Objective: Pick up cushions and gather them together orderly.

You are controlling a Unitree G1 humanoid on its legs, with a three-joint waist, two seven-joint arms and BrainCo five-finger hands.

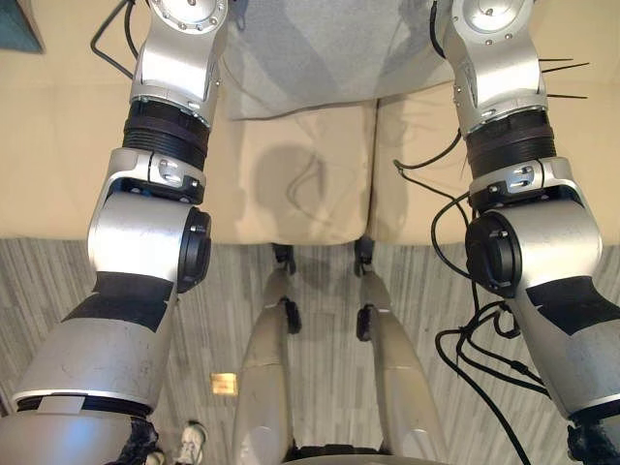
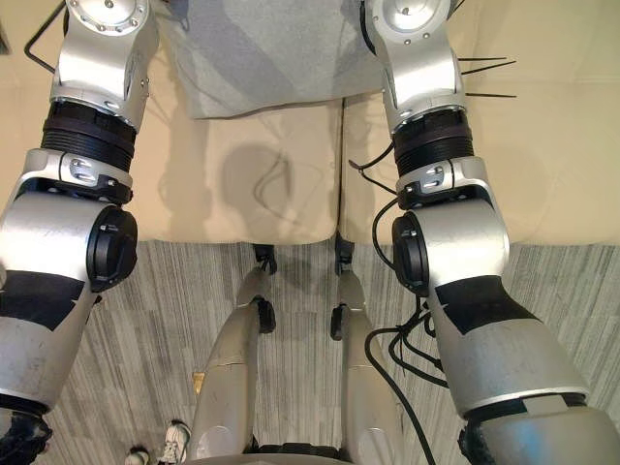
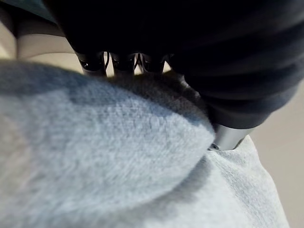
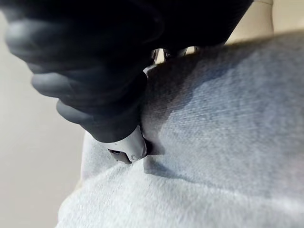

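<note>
left eye view: the grey cushion sits at 12 o'clock against the beige sofa, its lower edge crossing the seam between two seats. we cannot tell whether it rests there or is just lifted. our left arm runs up toward 11 o'clock and our right arm toward 1 o'clock, one to each side of the cushion. we judge this to be a two-sided hold meant to keep it level. a teal patch shows in the 10 o'clock corner, possibly another cushion but too cropped to tell. striped carpet lies toward 6 o'clock.

right eye view: same layout. the cushion is plain pale grey, straight-edged and smooth-faced, with no pattern.

left wrist view: our left hand is clamped on the cushion. the thumb digs into the near face, the fingers go over the far side, and soft cloth bulges between them. the weave looks thick and fuzzy, so we judge it gives rather than slips.

right wrist view: our right hand grips the cushion likewise, with its thumb sunk into a dent in the fabric and its fingers past the edge. the filling looks loose, so we judge it would sag if one side let go.
</note>
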